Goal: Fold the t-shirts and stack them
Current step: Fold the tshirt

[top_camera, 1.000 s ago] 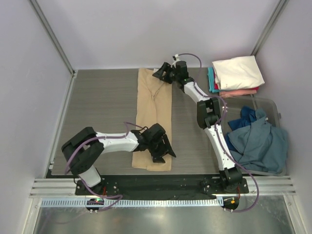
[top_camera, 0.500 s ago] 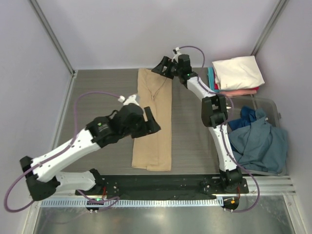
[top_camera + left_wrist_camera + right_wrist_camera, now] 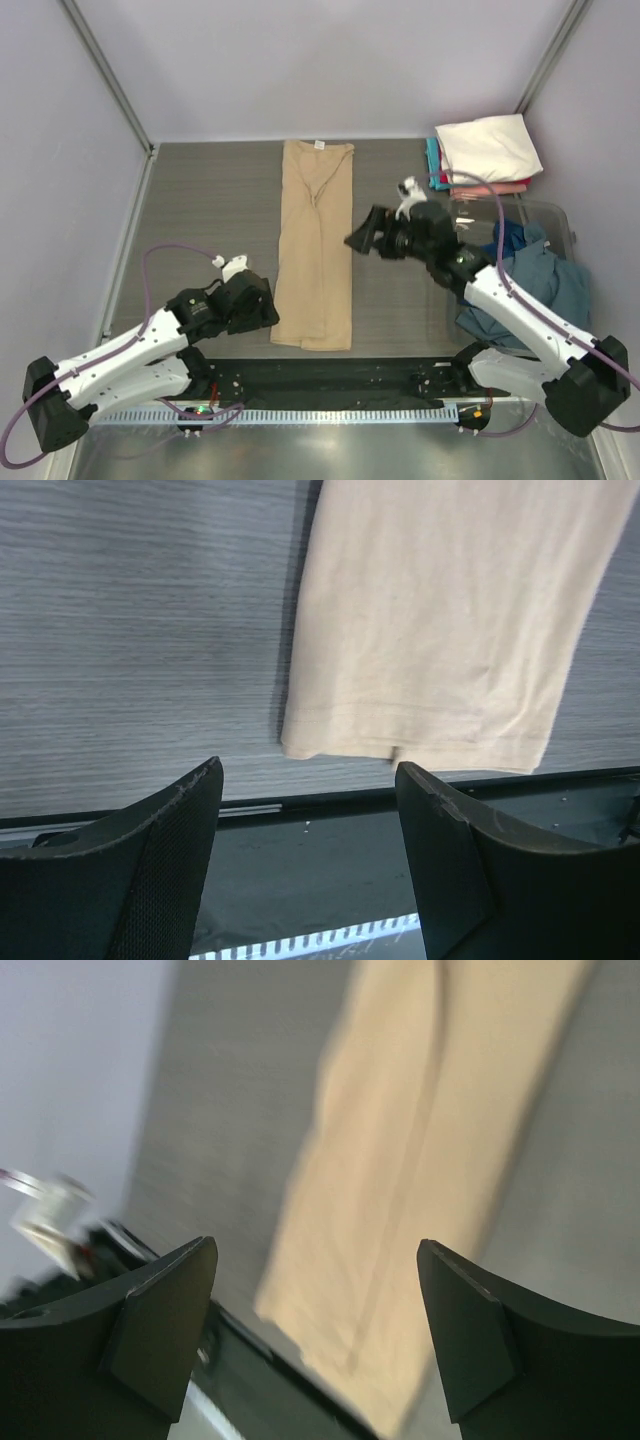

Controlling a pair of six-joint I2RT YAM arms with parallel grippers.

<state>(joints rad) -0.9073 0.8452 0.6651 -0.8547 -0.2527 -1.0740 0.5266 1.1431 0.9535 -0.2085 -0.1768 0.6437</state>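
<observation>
A tan t-shirt [image 3: 315, 245] lies flat on the grey table, folded into a long narrow strip running from far to near. My left gripper [image 3: 262, 308] hovers just left of its near end, open and empty. In the left wrist view the shirt's near hem [image 3: 430, 630] shows ahead of the open left gripper [image 3: 310, 820]. My right gripper [image 3: 360, 236] hangs just right of the strip's middle, open and empty. The right wrist view is blurred, with the tan strip [image 3: 400, 1180] beyond the open right gripper [image 3: 315, 1300].
Folded shirts are stacked at the back right, cream-white on top [image 3: 488, 148] over pink and teal edges. A clear bin [image 3: 560, 222] at the right holds crumpled blue shirts [image 3: 530, 285]. A black rail [image 3: 340, 372] runs along the near table edge.
The right arm has drawn back from the shirt's far right corner to beside its middle. The left arm has swung from the near right corner across to the near left side.
</observation>
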